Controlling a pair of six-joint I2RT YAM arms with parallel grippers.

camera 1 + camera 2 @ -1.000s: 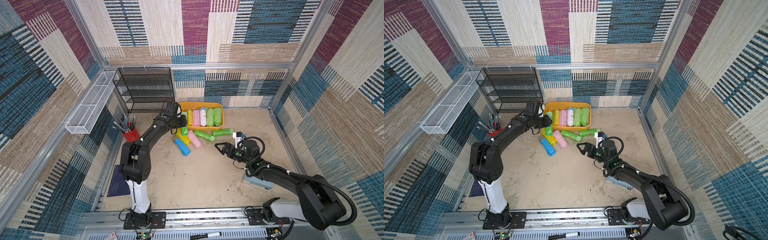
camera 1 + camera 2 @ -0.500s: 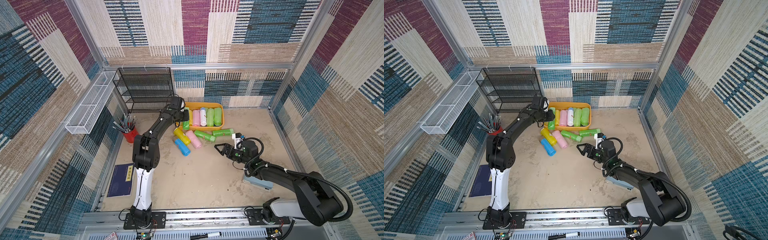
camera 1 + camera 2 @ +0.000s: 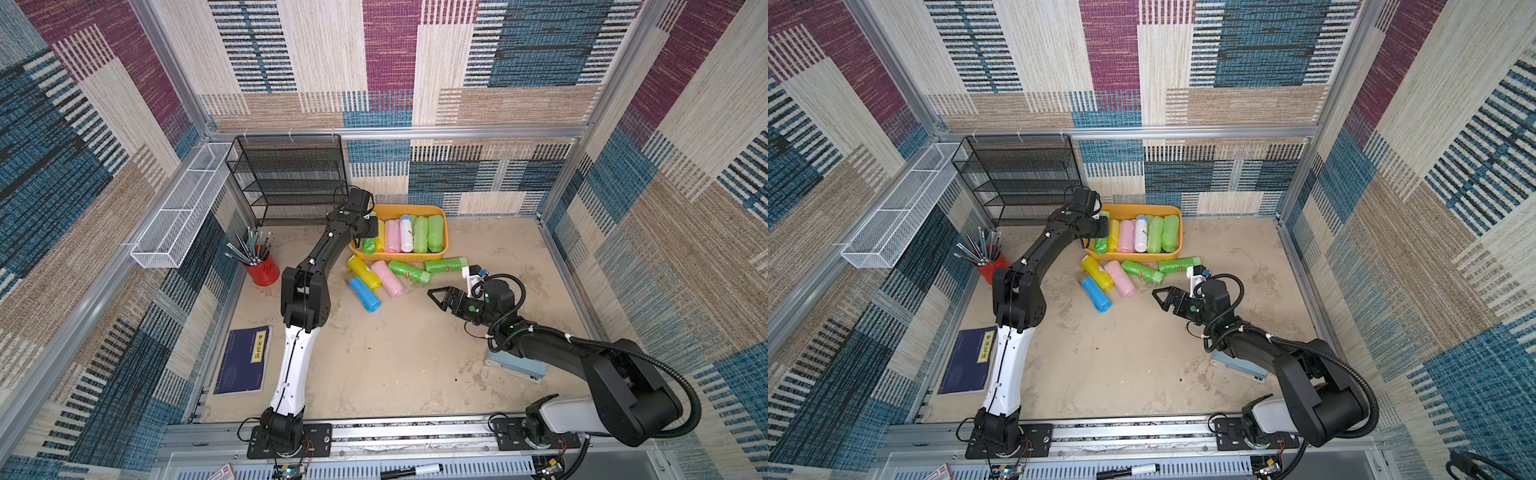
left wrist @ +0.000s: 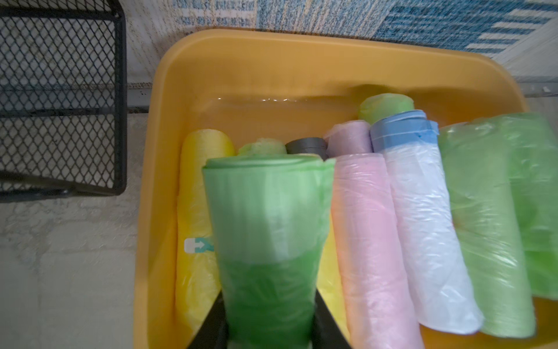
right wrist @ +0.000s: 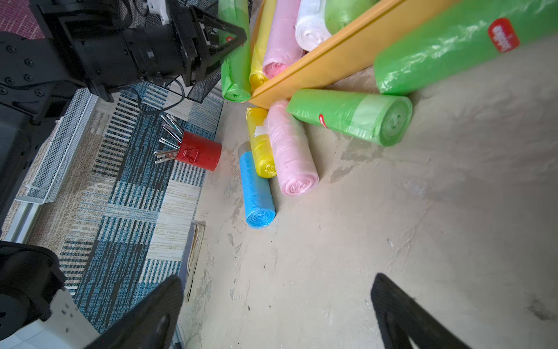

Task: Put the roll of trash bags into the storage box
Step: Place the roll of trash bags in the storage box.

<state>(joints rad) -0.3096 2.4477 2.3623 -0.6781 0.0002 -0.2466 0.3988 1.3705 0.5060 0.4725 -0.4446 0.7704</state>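
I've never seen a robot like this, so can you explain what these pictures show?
This is a robot with two black arms fixed at the front of a table. Each arm ends in a claw with two fingers. Two pictures look down from a camera high above; the other two come from small cameras on the arms' wrists. The left claw is shut on a green roll of trash bags, holding it over the yellow box, which already has other rolls inside. The right claw is wide open and holds nothing. On the table lie a yellow roll, a pink roll, a blue roll and two green rolls. There is also a red cup of pencils, a blue book and a black wire shelf.
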